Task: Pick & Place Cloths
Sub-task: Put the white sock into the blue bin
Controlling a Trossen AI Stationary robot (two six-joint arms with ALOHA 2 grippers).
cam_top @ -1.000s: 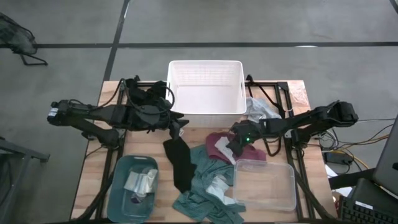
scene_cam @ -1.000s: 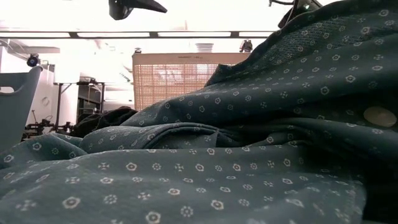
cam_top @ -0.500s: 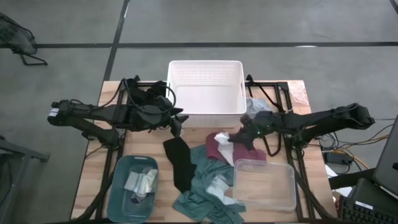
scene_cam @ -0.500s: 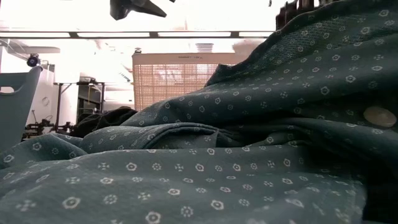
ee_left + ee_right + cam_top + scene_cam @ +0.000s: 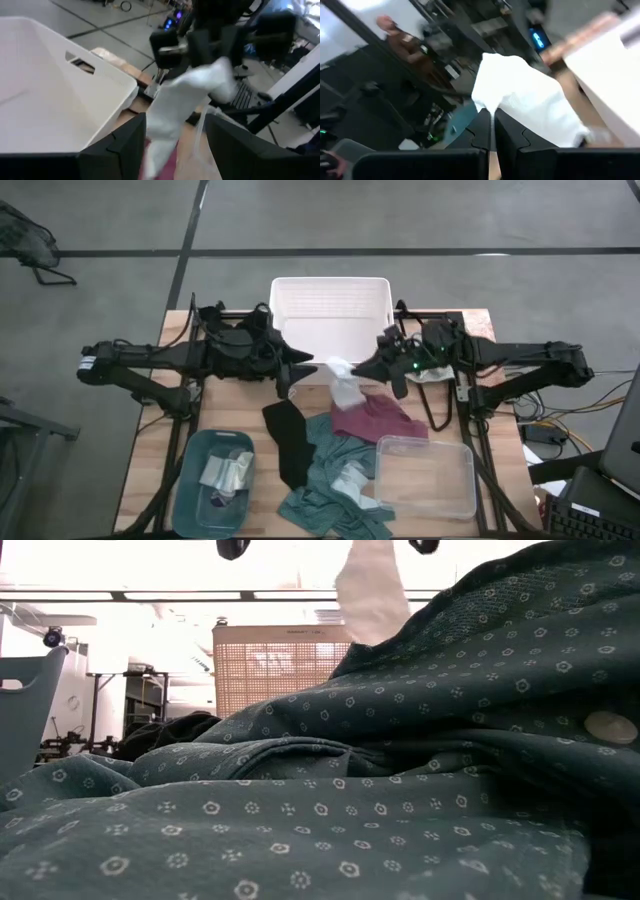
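Observation:
My right gripper (image 5: 360, 370) (image 5: 493, 131) is shut on a white cloth (image 5: 345, 385) just in front of the white bin (image 5: 330, 330). The cloth also shows at the top of the low view (image 5: 370, 590). My left gripper (image 5: 298, 370) (image 5: 175, 150) is open, a little to the left of the white cloth (image 5: 185, 100) and apart from it. A maroon cloth (image 5: 378, 420), a black cloth (image 5: 288, 442) and a teal patterned cloth (image 5: 335, 480) (image 5: 320, 790) lie in a heap on the table. My right gripper pinches the white cloth between its two fingers by a bunched upper part (image 5: 492, 107). The fingers come at it from the table's right, roughly level. The cloth hangs slack below them above the maroon cloth; the teal cloth hides its lower end in the low view.
A teal bin (image 5: 190, 480) with a few pale cloths in it stands at the near left. A clear plastic bin (image 5: 425, 477) stands at the near right. A grey-white cloth (image 5: 425, 358) lies right of the white bin. A person shows in the room in the right wrist view (image 5: 395, 35).
My right gripper has risen from the maroon cloth with the white cloth in it and moved toward the far edge and the white bin. The white cloth has been lifted off the heap and now hangs. My left gripper has shifted a little to the right, toward the white cloth.

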